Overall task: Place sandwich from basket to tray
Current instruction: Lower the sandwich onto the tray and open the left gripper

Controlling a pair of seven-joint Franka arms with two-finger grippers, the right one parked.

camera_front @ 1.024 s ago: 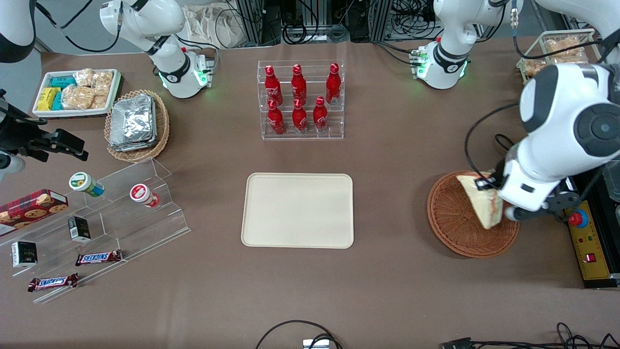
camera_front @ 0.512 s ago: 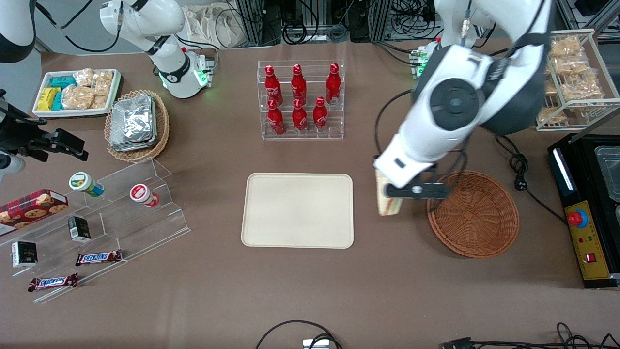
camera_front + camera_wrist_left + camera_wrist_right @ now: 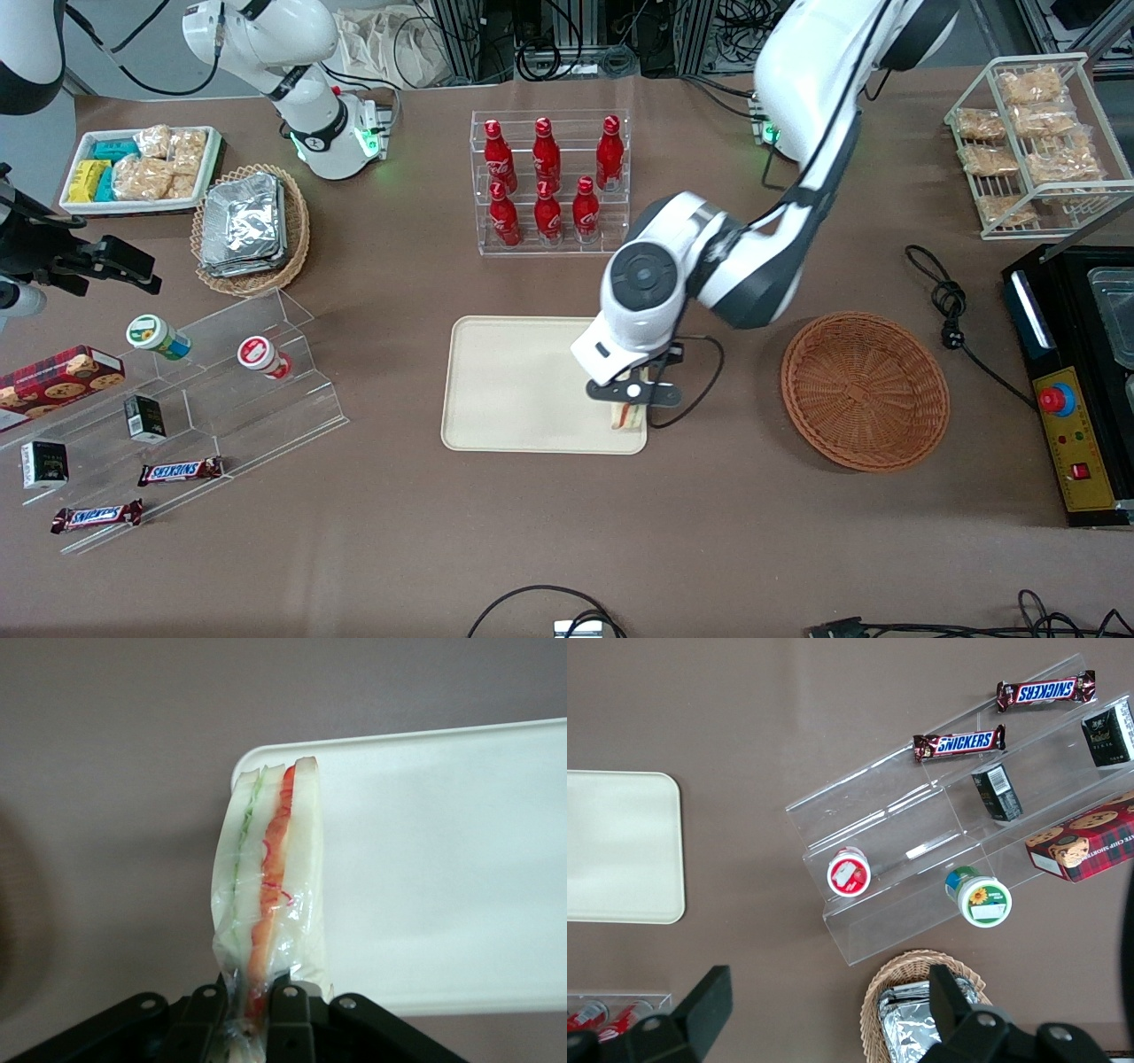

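Pincer: the black two-finger pincer point(image 3: 631, 394) of the left arm hangs over the tray's corner that lies nearest the front camera on the working arm's side; its fingers are clamped narrowly on the sandwich's wrapped end point(image 3: 252, 1014).
Sandwich: a thin wedge point(image 3: 270, 895) of white bread with a green and an orange-red filling line, sealed in clear glossy film that crinkles near the fingers; it stands on edge in the grip, over that tray corner point(image 3: 627, 416). Whether it touches the tray cannot be told.
Tray: flat, matte cream-beige rectangle point(image 3: 523, 381) with rounded corners and a low rim point(image 3: 461, 859), smooth and bare away from the sandwich.
Basket: round, shallow, reddish-brown woven wicker point(image 3: 864, 390), ribbed in rings, well apart from the tray toward the working arm's end.
Surface: plain brown matte covering point(image 3: 762, 532).
Bottle rack: clear acrylic tiers point(image 3: 551, 182) of glossy red bottles, farther from the front camera than the tray.
Stepped stand: clear acrylic shelves point(image 3: 921, 859) with chocolate bars, small cartons and round-lidded cups, toward the parked arm's end.
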